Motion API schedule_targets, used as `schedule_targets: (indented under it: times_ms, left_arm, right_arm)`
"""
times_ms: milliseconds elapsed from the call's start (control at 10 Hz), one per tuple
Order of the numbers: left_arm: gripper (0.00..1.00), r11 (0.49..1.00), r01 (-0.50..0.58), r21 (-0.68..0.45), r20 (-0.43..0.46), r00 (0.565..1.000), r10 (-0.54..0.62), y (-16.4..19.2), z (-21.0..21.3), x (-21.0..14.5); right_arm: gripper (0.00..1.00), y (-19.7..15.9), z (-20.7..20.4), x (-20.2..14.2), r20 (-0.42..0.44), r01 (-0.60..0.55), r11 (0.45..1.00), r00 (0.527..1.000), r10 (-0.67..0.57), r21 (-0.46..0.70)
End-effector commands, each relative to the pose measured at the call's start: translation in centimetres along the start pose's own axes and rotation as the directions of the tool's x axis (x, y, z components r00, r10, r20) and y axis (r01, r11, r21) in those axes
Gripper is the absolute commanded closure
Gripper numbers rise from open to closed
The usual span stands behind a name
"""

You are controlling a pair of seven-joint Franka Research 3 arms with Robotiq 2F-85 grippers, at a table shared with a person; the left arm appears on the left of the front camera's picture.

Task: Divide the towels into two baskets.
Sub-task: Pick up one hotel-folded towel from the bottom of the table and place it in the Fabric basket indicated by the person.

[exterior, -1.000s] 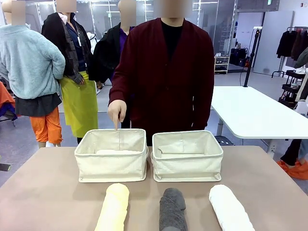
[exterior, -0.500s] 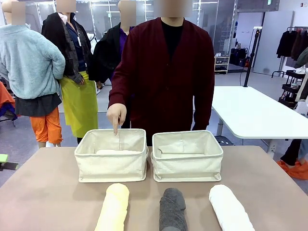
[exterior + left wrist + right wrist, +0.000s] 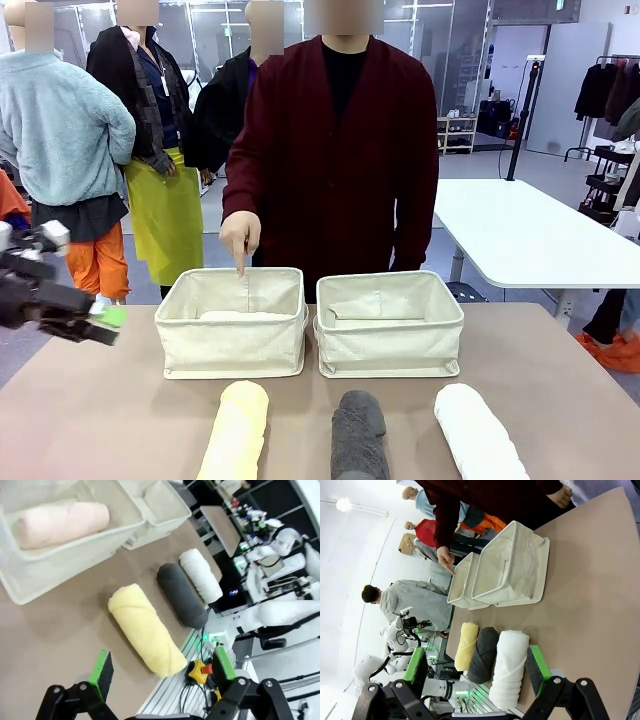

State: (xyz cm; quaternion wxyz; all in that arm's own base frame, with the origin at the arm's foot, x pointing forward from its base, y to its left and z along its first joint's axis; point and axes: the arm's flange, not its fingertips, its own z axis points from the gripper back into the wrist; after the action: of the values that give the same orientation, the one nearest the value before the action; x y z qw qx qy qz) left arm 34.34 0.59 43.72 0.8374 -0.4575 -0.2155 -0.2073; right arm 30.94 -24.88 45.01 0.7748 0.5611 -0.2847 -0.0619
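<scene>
L gripper (image 3: 162, 665) wide open, yellow towel (image 3: 145, 627) ahead in line w/ gap, R gripper (image 3: 477, 664) open, white towel (image 3: 510, 667) nearest

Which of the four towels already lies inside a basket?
The cream-white towel: it lies in the left basket; the pale yellow towel, dark grey towel and white towel lie on the table.
</scene>
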Motion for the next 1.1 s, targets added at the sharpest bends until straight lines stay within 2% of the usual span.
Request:
schedule_targets:
  times_ms: [0,300,400,600,1000]
  left_arm:
    - [0.00,0.995,-0.037,0.090,-0.082,0.996,0.045,-5.3,-6.3,-3.8]
    - [0.00,0.958,-0.033,0.284,-0.198,0.976,0.092,-7.3,-11.5,-5.0]
    - [0.00,0.943,-0.054,0.329,-0.207,0.970,0.128,-7.8,-13.0,-5.9]
    - [0.00,0.899,-0.057,0.434,-0.162,0.977,0.140,-7.9,-14.7,-7.3]
    - [0.00,0.851,-0.057,0.523,-0.222,0.954,0.200,-7.6,-17.6,-10.1]
  right_arm:
    - [0.00,0.4,0.2,-0.1,0.005,-0.008,1.000,1.000,0.008,0.007]
    - [0.00,0.4,0.2,-0.1,0.005,-0.008,1.000,1.000,0.008,0.007]
    - [0.00,0.4,0.2,-0.1,0.005,-0.008,1.000,1.000,0.008,0.007]
    - [0.00,0.4,0.2,-0.1,0.005,-0.008,1.000,1.000,0.008,0.007]
    - [0.00,0.4,0.2,-0.1,0.005,-0.008,1.000,1.000,0.008,0.007]
